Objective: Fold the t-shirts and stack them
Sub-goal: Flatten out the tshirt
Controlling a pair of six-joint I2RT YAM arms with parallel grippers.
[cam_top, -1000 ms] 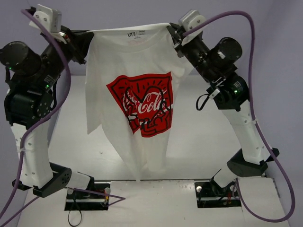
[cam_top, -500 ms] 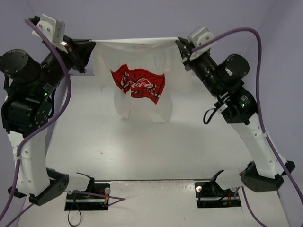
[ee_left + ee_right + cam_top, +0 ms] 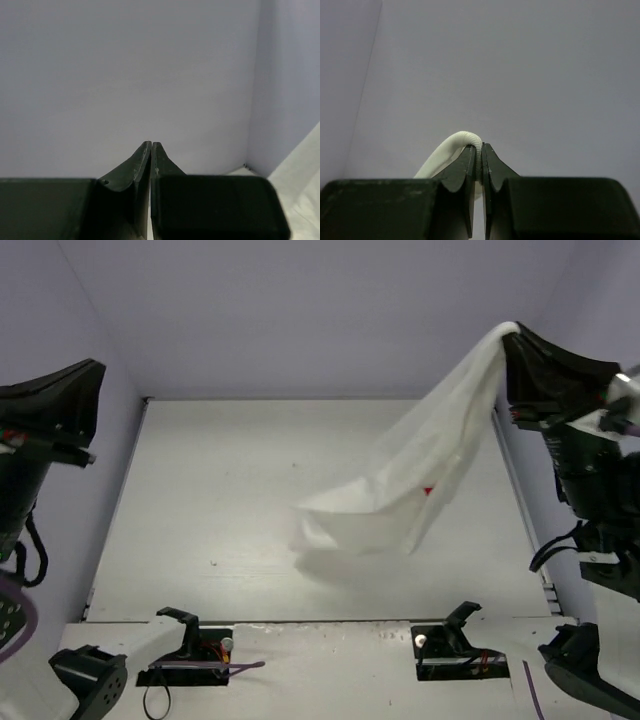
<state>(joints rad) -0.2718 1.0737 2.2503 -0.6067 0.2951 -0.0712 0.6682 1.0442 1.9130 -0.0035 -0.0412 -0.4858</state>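
Observation:
One white t-shirt (image 3: 420, 480) hangs in the air over the right half of the table, bunched and trailing down to the left, with only a speck of its red print (image 3: 428, 491) showing. My right gripper (image 3: 510, 335) is raised at the upper right and shut on the shirt's top edge. The right wrist view shows the ribbed collar (image 3: 451, 146) pinched between the right gripper's (image 3: 481, 145) fingers. At the far left edge my left gripper (image 3: 88, 405) is well away from the shirt. Seen from the left wrist, the left gripper (image 3: 151, 143) is shut with nothing in it.
The white table (image 3: 220, 480) lies below, enclosed by lilac walls (image 3: 300, 310) at the back and sides. Two black arm mounts (image 3: 190, 650) (image 3: 455, 645) sit at the near edge.
The left gripper has let go of the shirt and swung off to the left. The right arm has swung right, and the shirt now dangles from it alone instead of being spread between both grippers.

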